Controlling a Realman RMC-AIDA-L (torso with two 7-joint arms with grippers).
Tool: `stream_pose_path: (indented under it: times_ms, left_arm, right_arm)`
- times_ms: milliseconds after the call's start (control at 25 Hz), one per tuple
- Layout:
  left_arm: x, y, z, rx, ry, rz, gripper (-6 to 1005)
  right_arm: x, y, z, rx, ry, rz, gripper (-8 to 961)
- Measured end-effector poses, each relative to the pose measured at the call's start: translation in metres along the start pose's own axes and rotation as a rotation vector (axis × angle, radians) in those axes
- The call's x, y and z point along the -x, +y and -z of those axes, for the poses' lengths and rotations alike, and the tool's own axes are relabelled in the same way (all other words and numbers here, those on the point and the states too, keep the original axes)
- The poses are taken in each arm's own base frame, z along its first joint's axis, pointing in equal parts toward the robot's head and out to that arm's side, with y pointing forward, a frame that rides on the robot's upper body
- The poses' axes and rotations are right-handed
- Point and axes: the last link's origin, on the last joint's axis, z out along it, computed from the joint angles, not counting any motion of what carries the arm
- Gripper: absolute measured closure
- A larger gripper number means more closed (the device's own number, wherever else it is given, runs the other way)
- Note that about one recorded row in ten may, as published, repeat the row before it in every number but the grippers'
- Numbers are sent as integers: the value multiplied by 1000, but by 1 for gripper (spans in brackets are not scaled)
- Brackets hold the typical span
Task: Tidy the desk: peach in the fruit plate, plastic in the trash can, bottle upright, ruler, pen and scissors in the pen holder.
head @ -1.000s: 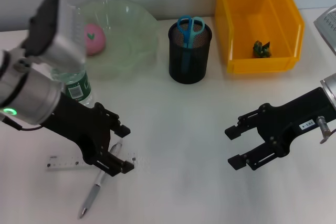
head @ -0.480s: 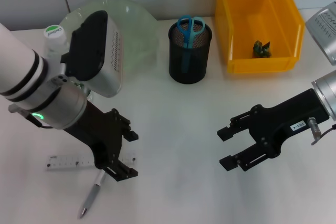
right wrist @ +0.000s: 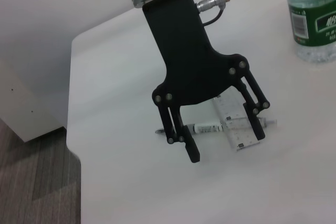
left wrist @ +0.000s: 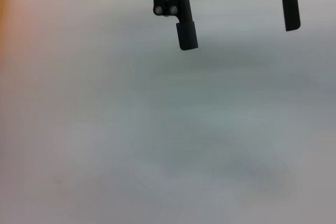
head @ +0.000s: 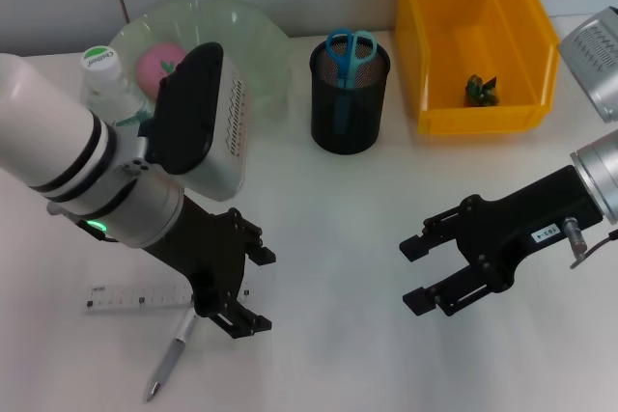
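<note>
The left gripper (head: 253, 291) hangs in the lower left of the head view with its jaws spread wide and nothing between them, above bare white desk (head: 328, 238). In the left wrist view its two fingertips (left wrist: 187, 35) show at the top edge over plain tabletop. Just beside it, toward the lower left, the ruler (head: 130, 297) lies flat with the pen (head: 169, 362) crossing under its near end at a slant; the right wrist view shows both lying behind the spread fingers.

The right gripper (head: 417, 273) hovers at the right of the head view, jaws also parted and empty, with a wide bare stretch of desk between the two grippers.

In the upper left, the bottle (head: 104, 87) stands upright, partly hidden by the left arm, next to the fruit plate (head: 261, 45), which holds the peach (head: 159, 65). At upper centre the pen holder (head: 350, 94) holds the scissors (head: 348, 47), handles up. The yellow trash can (head: 478, 118) sits at the upper right, near the desk's back edge, with a small dark scrap of plastic (head: 481, 90) inside.
</note>
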Motion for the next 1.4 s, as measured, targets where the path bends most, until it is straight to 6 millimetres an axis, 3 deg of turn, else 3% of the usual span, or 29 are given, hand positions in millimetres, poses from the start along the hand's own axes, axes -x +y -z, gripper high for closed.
stream_pose_path:
  times_ms: [440,1400]
  left_arm:
    - [-3,1,-12,-22,-38,-61,206]
    - [4,-1,-15,-33,-43,-124,206]
  right_arm:
    - [-2,0,0,-1,4,-2,177]
    - [-3,1,-6,3,19,-13,177]
